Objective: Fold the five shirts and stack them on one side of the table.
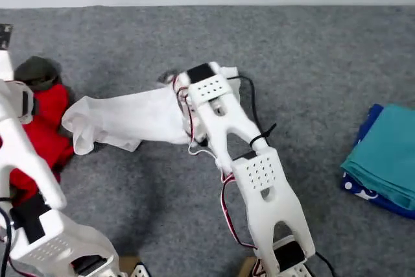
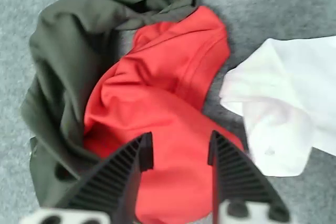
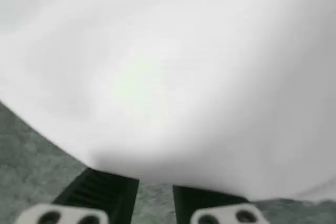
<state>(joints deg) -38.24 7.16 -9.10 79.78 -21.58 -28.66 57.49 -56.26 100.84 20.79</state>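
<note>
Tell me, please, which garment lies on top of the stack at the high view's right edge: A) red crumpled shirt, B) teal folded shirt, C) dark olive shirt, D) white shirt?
B: the teal folded shirt lies on a blue patterned shirt there.

High camera looks down over the table (image 1: 311,50); both close wrist cameras share the white shirt (image 2: 283,103).

The edge-cropped teal shirt (image 1: 386,154) hides most of the blue shirt (image 1: 360,188).
</note>
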